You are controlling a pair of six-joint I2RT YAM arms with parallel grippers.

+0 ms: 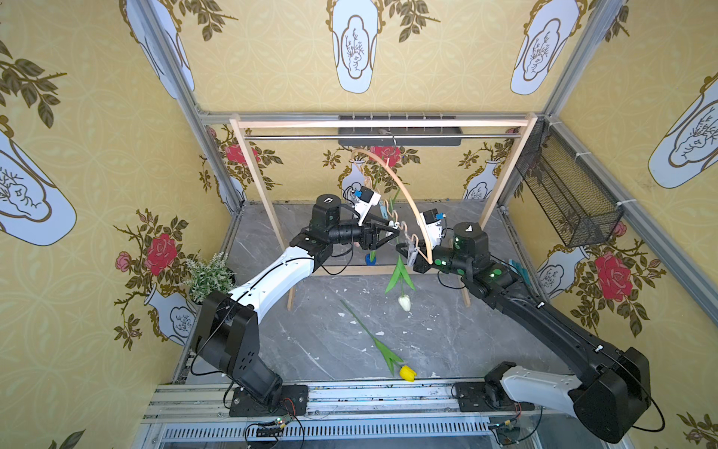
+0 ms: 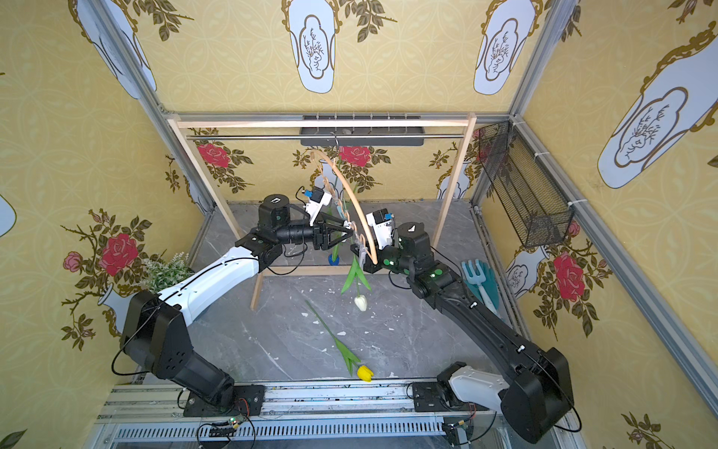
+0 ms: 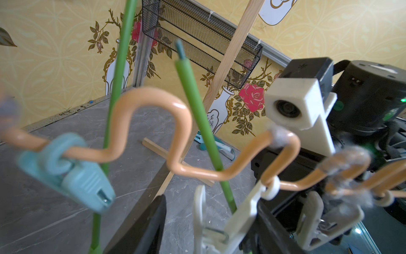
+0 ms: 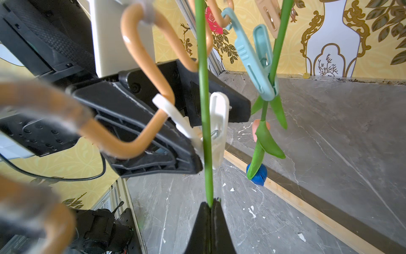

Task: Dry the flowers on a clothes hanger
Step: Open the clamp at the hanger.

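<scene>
The clothes hanger (image 1: 396, 182) (image 2: 349, 186) hangs by its hook from the rail, turned edge-on between my arms. Its wavy bar (image 3: 140, 96) carries the pegs. My left gripper (image 1: 397, 229) (image 3: 212, 204) is open around the white peg (image 3: 241, 211) (image 4: 219, 123); one finger stands clear of it. My right gripper (image 1: 403, 250) (image 4: 211, 203) is shut on the cream-white tulip's stem (image 4: 203, 88), which runs up past that peg. Its head (image 1: 404, 302) hangs down. The blue tulip (image 4: 257, 176) hangs from the cyan peg (image 4: 259, 66). The yellow tulip (image 1: 407, 373) lies on the table.
The wooden rack (image 1: 256, 175) with its metal rail (image 1: 311, 137) stands at the back, and its foot bar (image 1: 349, 271) crosses the grey table. A potted plant (image 1: 208, 276) is at the left, a black mesh basket (image 1: 563, 194) on the right wall, teal garden tools (image 2: 481, 283) below it.
</scene>
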